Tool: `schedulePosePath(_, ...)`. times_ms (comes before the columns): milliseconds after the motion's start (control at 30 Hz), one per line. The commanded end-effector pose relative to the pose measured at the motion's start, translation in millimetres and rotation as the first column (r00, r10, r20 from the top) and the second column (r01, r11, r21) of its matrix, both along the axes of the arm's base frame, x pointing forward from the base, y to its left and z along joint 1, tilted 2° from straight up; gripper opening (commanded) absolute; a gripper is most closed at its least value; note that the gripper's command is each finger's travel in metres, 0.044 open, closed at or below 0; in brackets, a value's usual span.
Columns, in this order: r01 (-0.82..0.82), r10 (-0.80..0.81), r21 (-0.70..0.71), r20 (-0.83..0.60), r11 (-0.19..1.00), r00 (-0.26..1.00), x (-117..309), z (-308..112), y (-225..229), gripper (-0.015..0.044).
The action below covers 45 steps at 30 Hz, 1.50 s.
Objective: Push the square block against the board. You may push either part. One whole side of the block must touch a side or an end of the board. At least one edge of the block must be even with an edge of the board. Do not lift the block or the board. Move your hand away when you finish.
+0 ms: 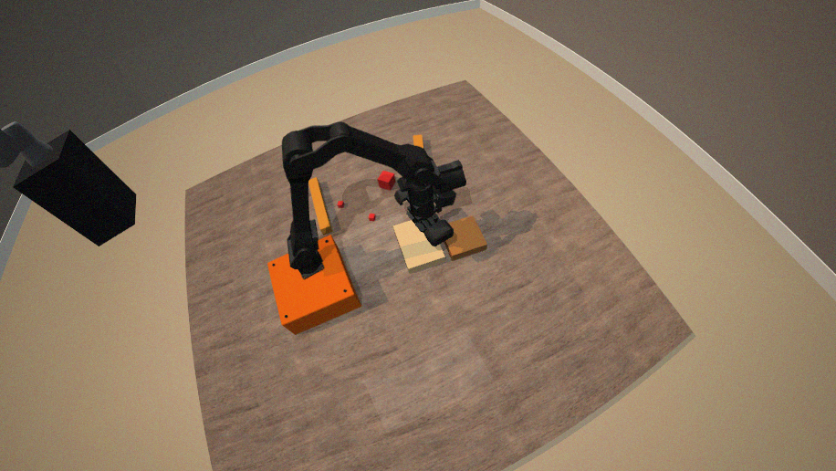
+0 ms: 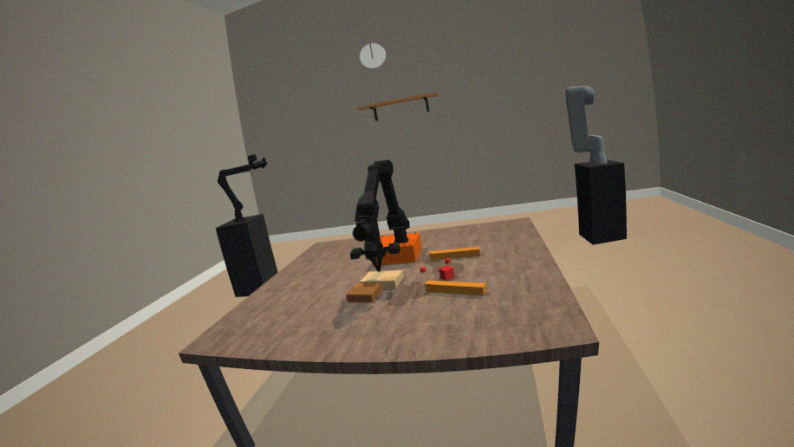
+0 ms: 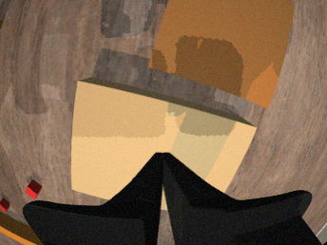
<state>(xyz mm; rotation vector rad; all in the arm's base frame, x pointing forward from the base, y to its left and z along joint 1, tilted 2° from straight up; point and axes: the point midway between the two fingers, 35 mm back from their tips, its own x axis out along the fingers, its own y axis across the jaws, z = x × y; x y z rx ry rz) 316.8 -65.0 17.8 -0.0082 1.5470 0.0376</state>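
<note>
The brown square block [image 1: 467, 235] [image 2: 363, 292] [image 3: 214, 24] lies flat on the table. The pale board [image 1: 411, 235] [image 2: 390, 277] [image 3: 105, 114] lies flat beside it, on the side nearer the arm's base. A narrow strip of table shows between them in the wrist view, so they are apart. There the block is shifted to the right along the board's long side, and its right corner reaches past the board's right end. My gripper [image 2: 379, 268] [image 3: 162, 159] is shut and empty, with its tips over the board. In the top view the hand hides the fingertips and part of the board.
The arm stands on an orange base box [image 1: 312, 292] [image 2: 400, 252]. Two orange bars [image 1: 319, 207] [image 2: 455, 253] [image 2: 455, 288] lie off to one side. A red cube [image 1: 385, 180] [image 2: 445, 272] and two tiny red cubes [image 1: 340, 204] [image 1: 371, 216] lie between the bars.
</note>
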Motion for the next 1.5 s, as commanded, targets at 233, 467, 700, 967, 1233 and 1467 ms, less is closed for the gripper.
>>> schedulePosePath(233, -0.395, 0.395, -0.008, 0.012, 0.919, 0.919, 3, 4, 31, 0.0000)
schedulePosePath(467, -0.604, 0.604, -0.015, 0.015, 0.797, 0.797, 3, 4, 50, 0.0000)
schedulePosePath(700, -0.777, 0.778, -0.023, 0.016, 0.629, 0.629, 2, 5, 68, 0.0000)
schedulePosePath(967, -0.919, 0.920, -0.031, 0.016, 0.392, 0.392, 0, 6, 88, 0.0000)
schedulePosePath(1233, -0.969, 0.969, -0.037, 0.015, 0.245, 0.245, -1, 7, 100, 0.0000)
schedulePosePath(1467, -0.969, 0.969, -0.036, 0.015, 0.245, 0.245, 1, -21, 101, 0.0000)
